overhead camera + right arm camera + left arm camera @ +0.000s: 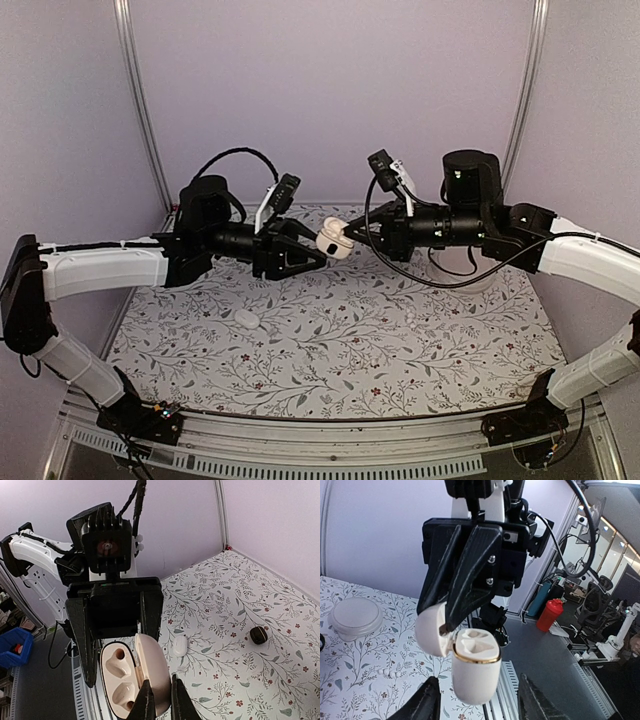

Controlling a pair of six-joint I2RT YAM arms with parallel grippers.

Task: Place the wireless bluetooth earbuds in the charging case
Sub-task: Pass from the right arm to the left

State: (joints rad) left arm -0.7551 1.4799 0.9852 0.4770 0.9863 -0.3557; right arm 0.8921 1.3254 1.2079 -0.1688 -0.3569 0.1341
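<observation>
The white charging case [333, 241] hangs in mid-air between the two arms with its lid swung open. Its gold-rimmed body [476, 672] shows two empty sockets. My right gripper [160, 681] is shut on the lid [152, 667]; in the left wrist view its black fingers [465, 575] come down onto the lid [432, 630]. My left gripper [479, 680] is open, one finger on each side of the case body with a gap on both sides. One white oval object lies on the floral mat below the left arm, and the right wrist view shows this object [180, 645] too.
A shallow round white dish [355, 617] sits on the floral mat [400, 350]. A small dark round object [258, 634] lies on the mat towards the far corner. Purple walls close in the back and both sides.
</observation>
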